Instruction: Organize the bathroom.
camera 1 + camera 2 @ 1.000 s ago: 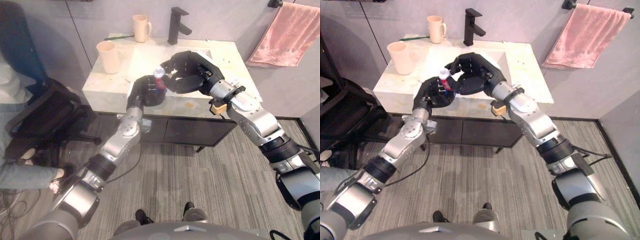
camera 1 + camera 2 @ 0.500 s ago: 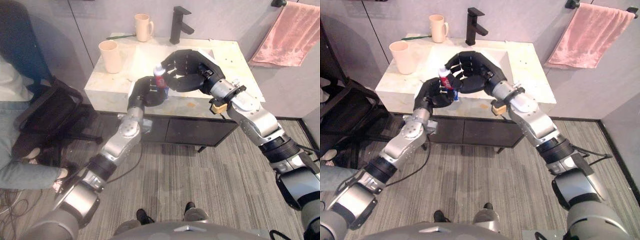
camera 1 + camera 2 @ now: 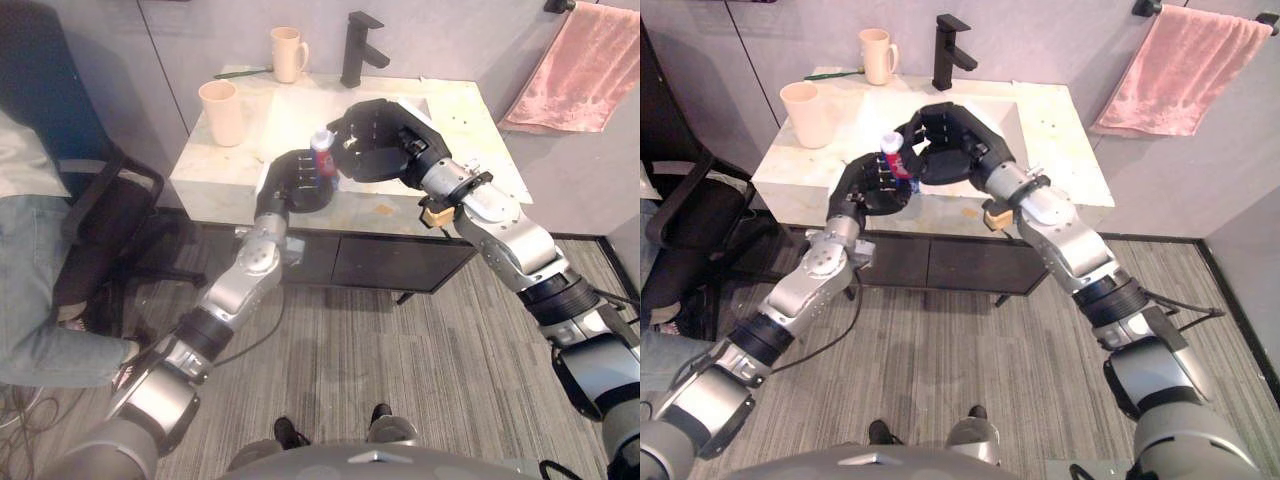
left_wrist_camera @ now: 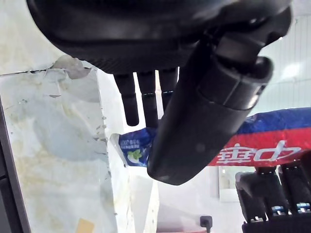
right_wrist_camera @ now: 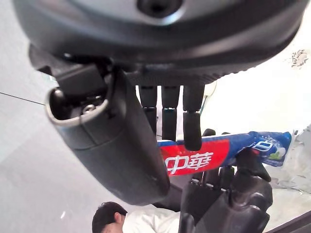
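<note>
Toothpaste stood upright in our curled left hand over the table while our right hand pinched its capped end, probably to take it over.

Marble vanity top (two cups, black faucet)

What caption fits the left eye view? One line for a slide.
Both robot hands, left and right, hold a toothpaste tube above the vanity counter.

We're in a bathroom: a pale marble vanity top with a black tap over its white basin. A pink towel hangs from a wall rail, two cream cups wait.
</note>
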You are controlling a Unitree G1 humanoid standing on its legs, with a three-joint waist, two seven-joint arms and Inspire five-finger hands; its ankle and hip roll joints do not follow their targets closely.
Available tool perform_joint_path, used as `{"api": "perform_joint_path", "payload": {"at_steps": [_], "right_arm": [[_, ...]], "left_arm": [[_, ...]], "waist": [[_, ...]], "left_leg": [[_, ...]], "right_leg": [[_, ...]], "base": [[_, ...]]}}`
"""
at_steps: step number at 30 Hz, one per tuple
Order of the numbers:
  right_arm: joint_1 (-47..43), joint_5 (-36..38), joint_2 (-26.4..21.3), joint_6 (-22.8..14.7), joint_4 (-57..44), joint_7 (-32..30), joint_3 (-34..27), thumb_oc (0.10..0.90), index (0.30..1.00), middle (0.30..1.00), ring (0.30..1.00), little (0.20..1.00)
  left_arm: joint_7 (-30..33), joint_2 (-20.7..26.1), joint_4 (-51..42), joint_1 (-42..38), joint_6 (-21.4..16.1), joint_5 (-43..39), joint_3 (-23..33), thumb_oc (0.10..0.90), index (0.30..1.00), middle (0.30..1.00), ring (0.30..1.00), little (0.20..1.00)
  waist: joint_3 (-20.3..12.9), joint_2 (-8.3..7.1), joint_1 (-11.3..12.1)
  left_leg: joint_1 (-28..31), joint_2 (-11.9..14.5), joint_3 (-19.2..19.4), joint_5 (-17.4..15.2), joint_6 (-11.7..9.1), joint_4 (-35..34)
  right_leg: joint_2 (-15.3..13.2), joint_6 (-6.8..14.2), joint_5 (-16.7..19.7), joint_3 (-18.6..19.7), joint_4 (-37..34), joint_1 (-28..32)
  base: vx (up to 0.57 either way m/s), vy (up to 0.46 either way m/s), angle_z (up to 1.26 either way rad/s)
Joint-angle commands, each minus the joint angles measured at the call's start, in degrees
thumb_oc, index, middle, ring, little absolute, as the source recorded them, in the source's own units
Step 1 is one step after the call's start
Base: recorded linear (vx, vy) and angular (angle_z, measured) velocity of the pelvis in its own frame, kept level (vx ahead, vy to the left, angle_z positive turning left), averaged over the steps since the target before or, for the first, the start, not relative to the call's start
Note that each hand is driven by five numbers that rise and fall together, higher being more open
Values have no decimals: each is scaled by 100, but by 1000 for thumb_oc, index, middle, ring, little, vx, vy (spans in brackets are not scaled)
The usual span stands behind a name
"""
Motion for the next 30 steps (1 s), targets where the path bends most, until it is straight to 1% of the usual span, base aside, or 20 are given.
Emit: {"api": "perform_joint_path", "payload": {"at_steps": [1,5,6,7,9,10,14,15,16,17,18,19,21,23,24,25,26,28,29,30], "right_arm": [[-555,47,-20,-1052,-114,-166,-482,400,300,300,300,300],[-635,91,-107,-1231,-156,-351,-593,400,300,300,300,300],[-648,104,-123,-1228,-170,-372,-615,400,300,300,300,300],[-690,66,-156,-1333,-195,-523,-687,400,300,300,300,300],[-695,47,-166,-1354,-201,-565,-706,400,300,300,300,300],[-745,65,-248,-1424,-230,-748,-807,400,300,300,300,300],[-773,46,-371,-1559,-259,-1083,-1011,400,300,300,300,300],[-780,-22,-405,-1713,-244,-1317,-1099,400,300,300,300,300],[-784,-41,-414,-1745,-236,-1361,-1120,400,300,300,300,300],[-837,-80,-489,-1861,-189,-1665,-1237,400,300,300,300,300],[-849,-164,-502,-1930,-184,-1781,-1257,400,300,300,300,300],[-904,-320,-562,-2067,-131,-2139,-1360,400,300,300,300,300],[-936,-369,-634,-2129,-74,-2342,-1451,400,300,300,300,300],[-951,-445,-811,-2267,69,-2707,-1653,400,300,300,300,300],[-943,-445,-825,-2270,78,-2722,-1661,400,300,300,300,300],[-917,-476,-882,-2341,129,-2796,-1725,400,300,300,300,300],[-852,-548,-967,-2478,199,-2928,-1814,400,300,300,300,300],[-814,-605,-1001,-2527,213,-2996,-1847,400,300,300,300,300],[-762,-677,-1151,-2749,312,-3247,-1942,400,300,300,300,300],[-753,-686,-1171,-2782,333,-3277,-1950,400,300,300,300,300]], "left_arm": [[361,-5,-78,-964,-617,504,218,800,900,900,900,900],[456,112,-55,-848,-632,675,364,800,900,900,900,900],[468,134,-69,-832,-628,697,374,800,900,900,900,900],[502,203,-138,-752,-591,791,432,800,900,900,900,900],[514,223,-164,-716,-586,845,455,800,900,900,900,900],[553,334,-301,-572,-543,959,554,800,900,900,900,900],[551,468,-590,-278,-416,1041,717,800,900,900,900,900],[569,484,-710,-114,-388,1051,782,800,900,900,900,900],[555,492,-742,-75,-391,1055,804,800,900,900,900,900],[483,536,-890,128,-414,1082,902,800,900,900,900,900],[469,542,-932,171,-407,1087,919,800,900,900,900,900],[365,568,-1063,354,-376,1100,994,800,900,900,900,900],[228,581,-1137,501,-407,1052,1041,800,900,900,900,900],[-80,589,-1299,865,-480,1099,1107,800,900,900,900,900],[-110,583,-1320,899,-473,1108,1109,800,900,900,900,900],[-235,568,-1370,1032,-447,1171,1099,800,900,900,900,900],[-418,576,-1425,1204,-396,1090,1086,800,900,900,900,900],[-536,577,-1463,1294,-374,1025,1063,800,900,900,900,900],[-752,587,-1484,1508,-322,998,952,800,900,900,900,900],[-791,589,-1482,1533,-316,1003,925,800,900,900,900,900]], "waist": [[-508,26,181],[-513,20,221],[-513,21,228],[-511,24,271],[-512,23,283],[-514,24,349],[-512,32,457],[-511,34,516],[-515,37,530],[-523,53,625],[-525,59,642],[-523,90,730],[-522,113,798],[-523,186,944],[-526,189,954],[-520,211,989],[-512,223,998],[-518,208,991],[-519,134,953],[-524,128,936]], "left_leg": [[200,53,380,-519,-103,685],[195,57,382,-524,-111,696],[192,58,381,-524,-114,698],[181,58,367,-524,-118,701],[177,57,363,-527,-118,706],[159,58,345,-531,-122,717],[147,43,274,-564,-113,739],[138,37,236,-576,-112,753],[136,35,227,-578,-113,754],[118,29,178,-588,-109,757],[115,26,166,-593,-106,760],[92,19,105,-598,-98,768],[70,16,54,-590,-89,770],[12,27,-51,-553,-58,750],[10,24,-59,-552,-56,748],[8,24,-95,-548,-39,724],[39,1,-147,-562,-18,672],[67,-35,-195,-582,-9,641],[148,-167,-381,-638,-18,576],[159,-178,-424,-658,-24,573]], "right_leg": [[-288,317,-280,116,649,-758],[-287,320,-295,93,645,-734],[-289,319,-295,90,646,-732],[-289,316,-312,81,653,-720],[-290,315,-318,76,657,-715],[-306,313,-333,51,666,-693],[-339,310,-345,22,713,-676],[-352,311,-361,12,736,-658],[-352,312,-370,8,742,-652],[-357,309,-412,-10,787,-623],[-360,308,-421,-10,806,-618],[-365,296,-466,-6,903,-590],[-365,284,-488,8,995,-567],[-355,243,-520,77,1339,-529],[-362,241,-525,81,1382,-536],[-354,223,-505,113,1537,-570],[-286,200,-488,178,1627,-670],[-216,194,-505,198,1551,-732],[14,209,-537,210,1068,-887],[56,215,-522,201,975,-886]], "base": [[0,0,0],[0,0,0],[0,0,0],[0,0,0],[0,0,0],[0,0,0],[11,19,9],[10,21,16],[19,43,19],[13,35,17],[23,60,19],[18,52,15],[20,49,23],[46,59,41],[51,42,46],[75,8,46],[83,4,49],[116,-36,51],[159,-69,37],[217,-108,35]]}}
